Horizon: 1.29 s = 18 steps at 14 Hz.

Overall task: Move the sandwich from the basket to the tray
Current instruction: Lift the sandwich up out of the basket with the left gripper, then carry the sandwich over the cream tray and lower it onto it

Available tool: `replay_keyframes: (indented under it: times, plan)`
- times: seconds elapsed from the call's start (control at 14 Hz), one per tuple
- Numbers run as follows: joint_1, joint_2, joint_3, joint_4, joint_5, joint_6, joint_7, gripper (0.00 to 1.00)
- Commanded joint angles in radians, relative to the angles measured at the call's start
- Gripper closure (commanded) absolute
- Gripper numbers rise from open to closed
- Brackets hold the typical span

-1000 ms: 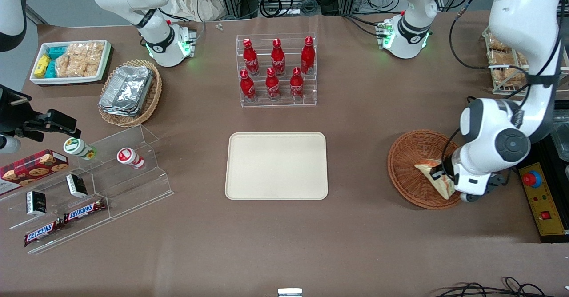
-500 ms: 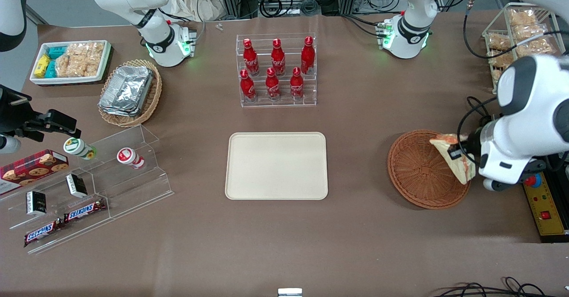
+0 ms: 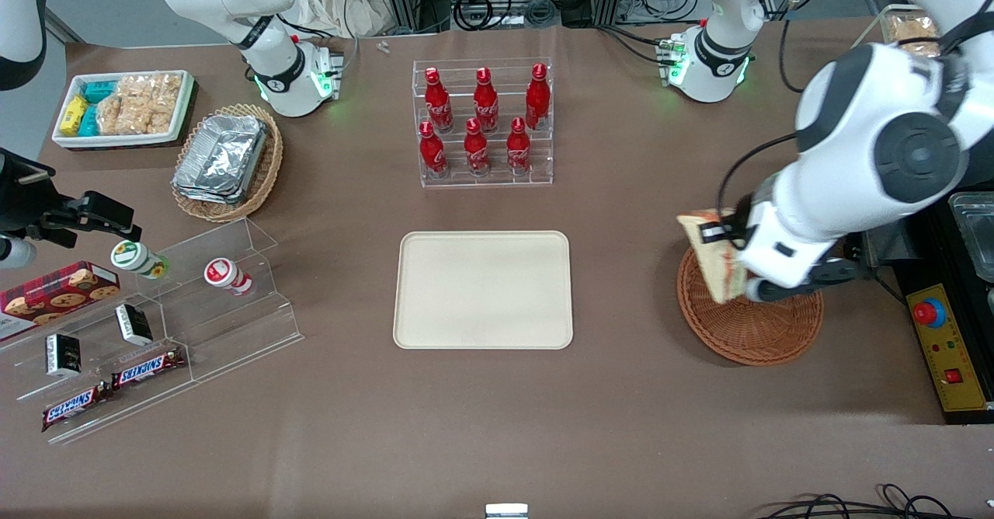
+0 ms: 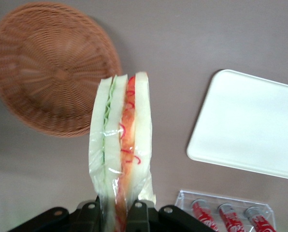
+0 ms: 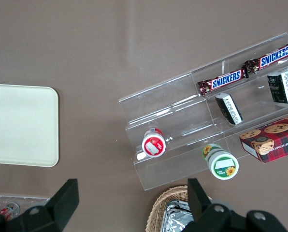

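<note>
My left gripper [image 3: 726, 249] is shut on the sandwich [image 3: 711, 256], a wrapped wedge of white bread with orange-red filling, and holds it in the air above the edge of the reddish-brown wicker basket [image 3: 749, 325] that faces the tray. In the left wrist view the sandwich [image 4: 122, 140] stands up from between the fingers [image 4: 136, 213] of the gripper [image 4: 116, 215], with the empty basket [image 4: 47, 67] and the cream tray [image 4: 250, 125] below. The tray [image 3: 483, 289] lies flat and bare at the table's middle.
A clear rack of red bottles [image 3: 483, 121] stands farther from the front camera than the tray. A tan basket of foil containers [image 3: 227, 160], a white snack box [image 3: 123, 107] and an acrylic snack stand [image 3: 155, 325] lie toward the parked arm's end. A yellow control box [image 3: 943, 344] sits beside the basket.
The gripper has lifted the sandwich out of the basket, risen, and moved toward the tray, from the basket's middle to above its tray-side rim.
</note>
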<state>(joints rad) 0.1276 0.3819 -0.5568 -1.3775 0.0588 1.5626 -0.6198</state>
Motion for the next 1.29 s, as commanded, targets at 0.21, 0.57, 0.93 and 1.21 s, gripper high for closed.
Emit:
replay_keyframes:
  times: [0.21, 0.57, 0.93, 1.21]
  plan:
    - [-0.123, 0.141, -0.003, -0.049, -0.001, 0.174, -0.011, 1.0]
    - [-0.259, 0.282, 0.005, -0.046, 0.054, 0.315, -0.026, 1.0]
    - [-0.327, 0.377, 0.005, -0.052, 0.136, 0.41, -0.115, 1.0]
    - [-0.338, 0.419, 0.005, -0.055, 0.164, 0.419, -0.116, 1.0]
